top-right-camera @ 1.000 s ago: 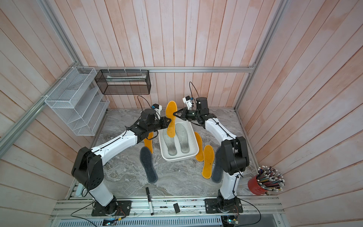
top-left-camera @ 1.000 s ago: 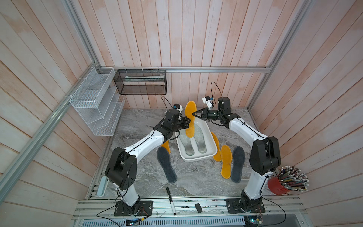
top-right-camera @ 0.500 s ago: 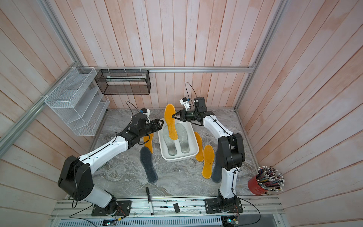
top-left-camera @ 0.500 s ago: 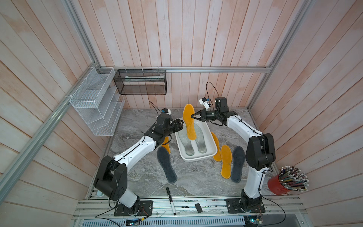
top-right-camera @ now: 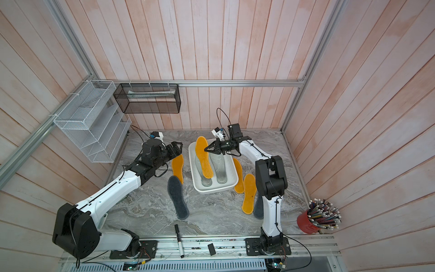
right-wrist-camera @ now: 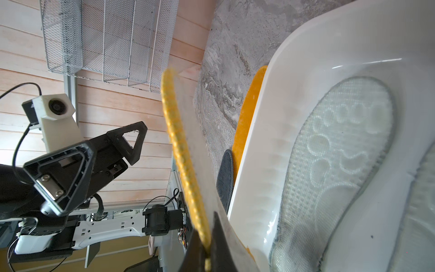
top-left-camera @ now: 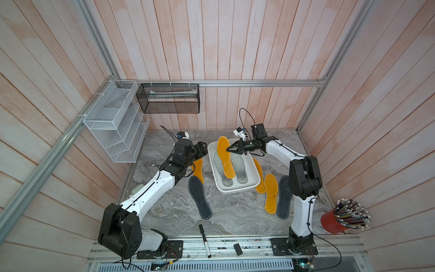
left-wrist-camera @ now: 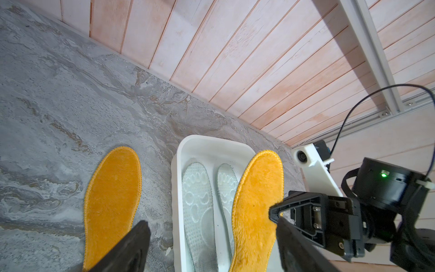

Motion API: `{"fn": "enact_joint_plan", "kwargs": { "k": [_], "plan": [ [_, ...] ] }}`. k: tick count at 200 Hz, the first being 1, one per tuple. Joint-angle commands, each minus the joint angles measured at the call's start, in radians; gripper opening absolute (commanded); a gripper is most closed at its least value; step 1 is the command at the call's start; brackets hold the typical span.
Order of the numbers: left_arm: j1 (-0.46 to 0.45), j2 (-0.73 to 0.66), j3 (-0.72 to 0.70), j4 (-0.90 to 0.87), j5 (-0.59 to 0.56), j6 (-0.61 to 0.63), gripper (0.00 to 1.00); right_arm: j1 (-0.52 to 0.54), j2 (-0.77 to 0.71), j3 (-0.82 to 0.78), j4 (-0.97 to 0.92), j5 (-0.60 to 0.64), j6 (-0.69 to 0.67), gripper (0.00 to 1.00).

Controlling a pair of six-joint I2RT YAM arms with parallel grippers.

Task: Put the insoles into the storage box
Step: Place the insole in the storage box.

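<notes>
The white storage box (top-left-camera: 235,191) (top-right-camera: 211,189) sits mid-table with two pale translucent insoles (top-left-camera: 239,168) (left-wrist-camera: 197,202) lying flat in it. A mustard-yellow insole (top-left-camera: 225,160) (top-right-camera: 204,160) (left-wrist-camera: 256,200) slants over them, its toe above the far rim. My right gripper (top-left-camera: 227,149) (top-right-camera: 205,149) (right-wrist-camera: 206,226) is shut on its edge (right-wrist-camera: 181,150). My left gripper (top-left-camera: 205,148) (top-right-camera: 180,147) (left-wrist-camera: 211,222) stands open and empty just left of the box. Another yellow insole (top-left-camera: 197,170) and a dark grey one (top-left-camera: 200,197) lie left of the box. Two yellow (top-left-camera: 270,194) and a dark grey (top-left-camera: 283,200) lie on its right.
A white wire rack (top-left-camera: 115,127) and a black mesh basket (top-left-camera: 168,101) hang on the walls at back left. A marker (top-left-camera: 204,240) and a small black block (top-left-camera: 237,249) lie at the front edge. A red cup of pencils (top-left-camera: 339,217) stands at front right.
My left gripper has opened, let go of the yellow insole and drawn back to the left. The insole, held by the right gripper, has sunk lower over the box.
</notes>
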Motion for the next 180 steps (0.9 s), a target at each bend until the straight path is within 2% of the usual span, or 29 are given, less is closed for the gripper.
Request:
{"fn": "enact_joint_plan", "kwargs": {
  "k": [1, 62, 180],
  "plan": [
    [0.001, 0.029, -0.008, 0.010, 0.029, -0.014, 0.86, 0.021, 0.035, -0.023, 0.010, -0.015, -0.008, 0.00],
    [0.001, 0.049, -0.001, 0.012, 0.040, -0.003, 0.90, 0.037, 0.062, -0.070, 0.093, 0.017, 0.029, 0.00],
    [0.003, 0.074, -0.004, 0.031, 0.043, -0.005, 0.92, 0.033, 0.127, -0.044, 0.116, 0.068, -0.019, 0.00]
  ]
}}
